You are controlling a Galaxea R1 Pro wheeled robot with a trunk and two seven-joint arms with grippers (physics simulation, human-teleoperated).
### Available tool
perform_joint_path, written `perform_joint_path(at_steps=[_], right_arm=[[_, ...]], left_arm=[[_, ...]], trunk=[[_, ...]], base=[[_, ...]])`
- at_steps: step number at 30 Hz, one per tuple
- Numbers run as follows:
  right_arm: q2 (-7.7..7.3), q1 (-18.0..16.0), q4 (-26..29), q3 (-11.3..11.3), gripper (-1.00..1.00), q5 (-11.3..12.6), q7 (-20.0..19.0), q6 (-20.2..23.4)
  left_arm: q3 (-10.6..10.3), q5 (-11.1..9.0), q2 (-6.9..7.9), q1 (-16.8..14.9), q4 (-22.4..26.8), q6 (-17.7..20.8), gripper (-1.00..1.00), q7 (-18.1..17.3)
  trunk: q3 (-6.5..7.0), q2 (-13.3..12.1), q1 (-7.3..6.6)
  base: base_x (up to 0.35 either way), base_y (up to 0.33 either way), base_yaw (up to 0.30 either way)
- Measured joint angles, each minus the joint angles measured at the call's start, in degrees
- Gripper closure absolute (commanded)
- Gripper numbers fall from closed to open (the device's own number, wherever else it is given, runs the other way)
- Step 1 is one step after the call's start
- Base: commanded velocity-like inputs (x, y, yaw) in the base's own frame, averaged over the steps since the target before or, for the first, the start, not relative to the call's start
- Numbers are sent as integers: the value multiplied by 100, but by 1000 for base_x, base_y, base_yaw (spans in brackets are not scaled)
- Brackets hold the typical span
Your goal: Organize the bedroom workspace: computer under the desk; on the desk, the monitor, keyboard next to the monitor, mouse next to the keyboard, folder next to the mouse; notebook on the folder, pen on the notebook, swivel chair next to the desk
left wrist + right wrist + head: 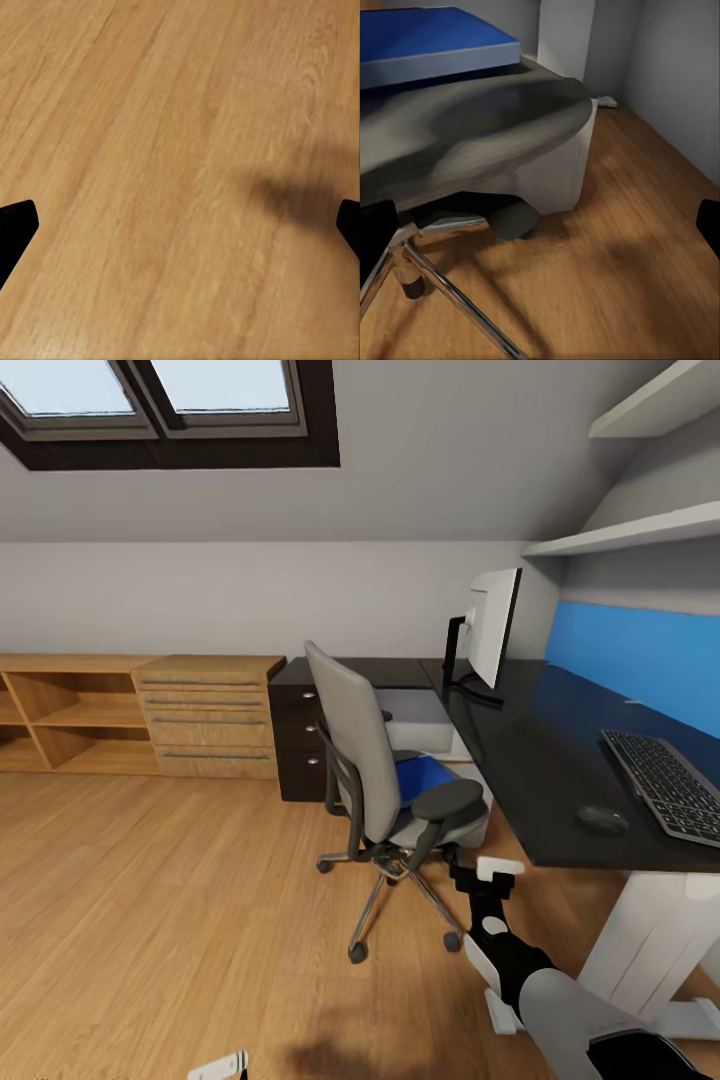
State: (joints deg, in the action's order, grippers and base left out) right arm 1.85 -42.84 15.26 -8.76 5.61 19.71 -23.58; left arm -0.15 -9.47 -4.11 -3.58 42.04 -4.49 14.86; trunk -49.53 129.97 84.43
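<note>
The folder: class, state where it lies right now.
In the head view the folder lies on the chair seat, behind the armrest, just left of the desk; the right wrist view shows it atop the seat.

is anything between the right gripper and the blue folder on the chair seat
No. The right gripper sits low beside the swivel chair, somewhat above seat level. Neither the chair's near black armrest nor the seat's edge stands between it and the folder, which lies on the seat.
</note>
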Motion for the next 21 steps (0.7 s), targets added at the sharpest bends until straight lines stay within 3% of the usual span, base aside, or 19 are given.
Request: perform_joint_path(at_steps=[21], right_arm=[[-4,0,14,3,-100,5,2,-175]], left_arm=[[0,-4,3,0,-1,9,-100,0]], trunk=[[-377,842,461]], base=[[0,0,0]])
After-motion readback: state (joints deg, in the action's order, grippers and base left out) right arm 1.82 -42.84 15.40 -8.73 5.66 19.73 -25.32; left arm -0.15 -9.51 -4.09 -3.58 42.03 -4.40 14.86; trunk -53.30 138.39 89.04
